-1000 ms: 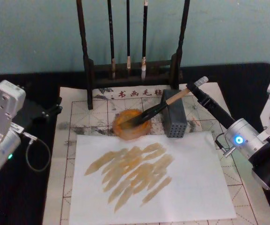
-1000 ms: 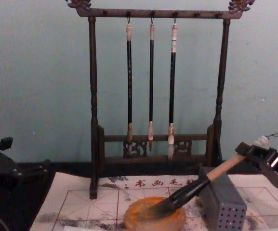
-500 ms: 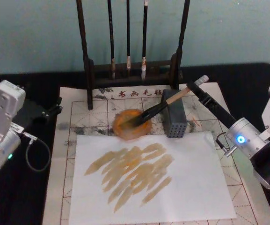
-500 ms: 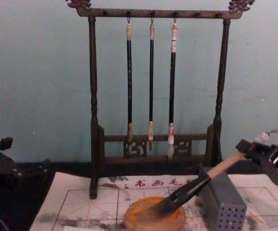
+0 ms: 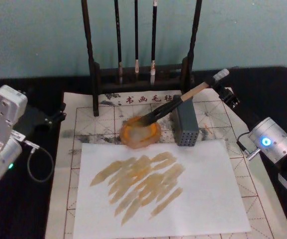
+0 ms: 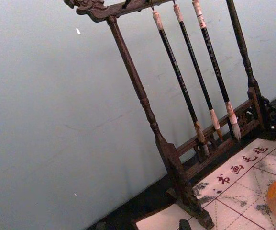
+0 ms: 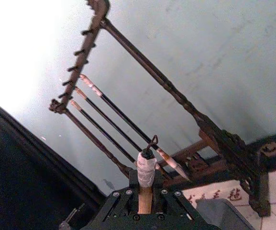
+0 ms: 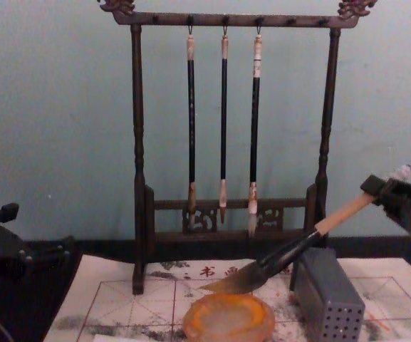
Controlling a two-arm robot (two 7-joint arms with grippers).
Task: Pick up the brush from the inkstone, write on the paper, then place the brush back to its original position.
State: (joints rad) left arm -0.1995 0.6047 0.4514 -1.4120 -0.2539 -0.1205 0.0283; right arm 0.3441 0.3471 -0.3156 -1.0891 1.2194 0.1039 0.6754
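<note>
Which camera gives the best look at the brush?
The chest view: side-on, it shows the whole brush, bristles clear above the inkstone, handle in the right gripper. The head view sees it from above, overlapping the inkstone. The right wrist view gives its wrapped end.

Brush [image 5: 183, 97]: thick pale wooden handle, dark ferrule, dark bristles, white-wrapped end. It is off the surface and tilted, bristles lowest, with the tip just above the inkstone [image 5: 141, 134]. Its upper end is clamped in the right gripper [image 5: 216, 80].

Inkstone: round, shallow, orange-brown, greyish centre, resting on the paper [image 5: 103, 115].

Paper: white, red grid, red characters, grey smudges, lying flat.
</note>
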